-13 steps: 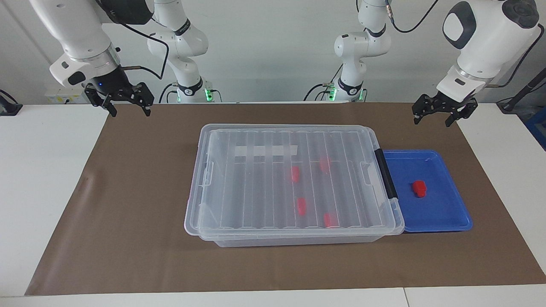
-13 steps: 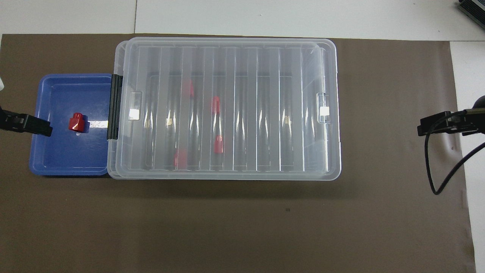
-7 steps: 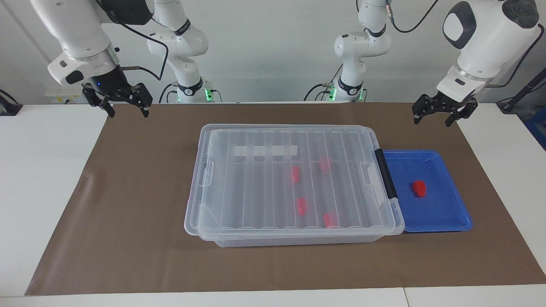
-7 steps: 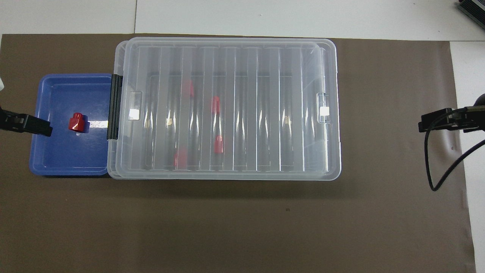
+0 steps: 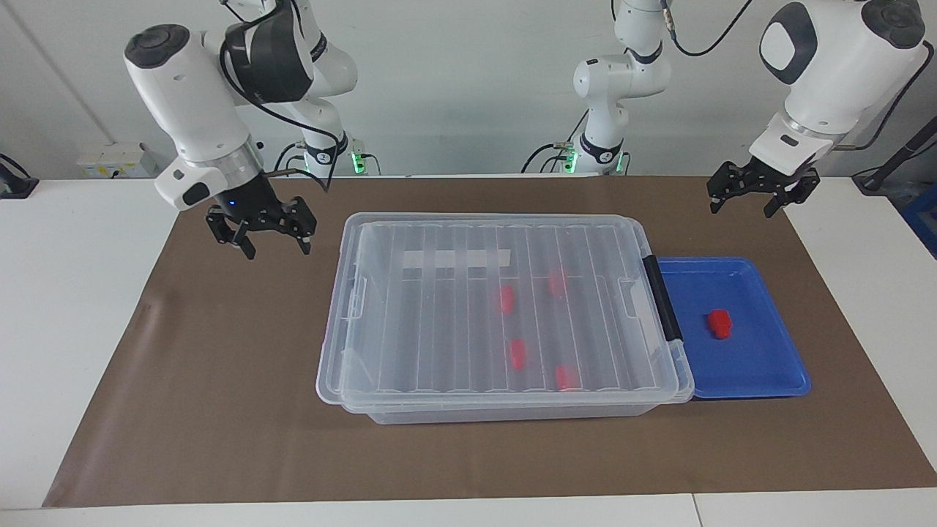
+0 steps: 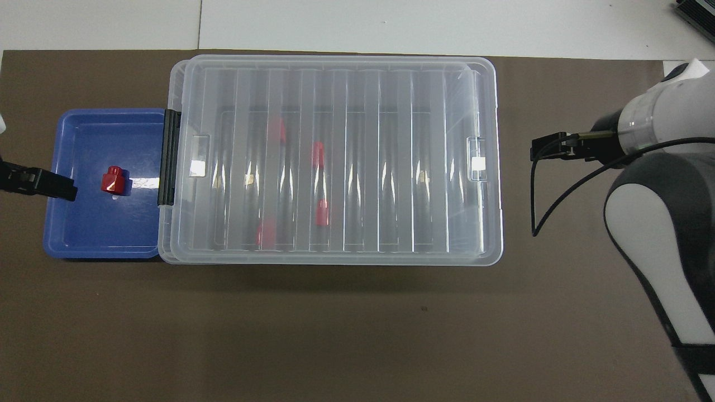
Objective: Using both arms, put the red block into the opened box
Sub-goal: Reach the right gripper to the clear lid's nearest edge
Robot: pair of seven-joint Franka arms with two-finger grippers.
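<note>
Red plastic block (image 5: pixel 719 323) in blue tray (image 5: pixel 761 380): light, rigid, probably slippery (pinch chunky sides). Box (image 5: pixel 498 315) lidded. Left gripper (image 5: pixel 758 196), right gripper (image 5: pixel 262 233): open, empty.

A red block (image 5: pixel 719 323) lies in a blue tray (image 5: pixel 761 377) beside the lidded clear box (image 5: pixel 351 366).

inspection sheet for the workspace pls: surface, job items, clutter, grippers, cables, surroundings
Surface: brown mat on a white table.
Job's things: box lid on, four red blocks inside; red block in the blue tray at the box's black-handle end.
Clutter: nothing seen.
Grippers: right gripper open, raised over the mat by the box's other end; left gripper open, raised over the mat, empty.
Cables: black cable loops off the right wrist.
Surroundings: pale wall, wall socket.
</note>
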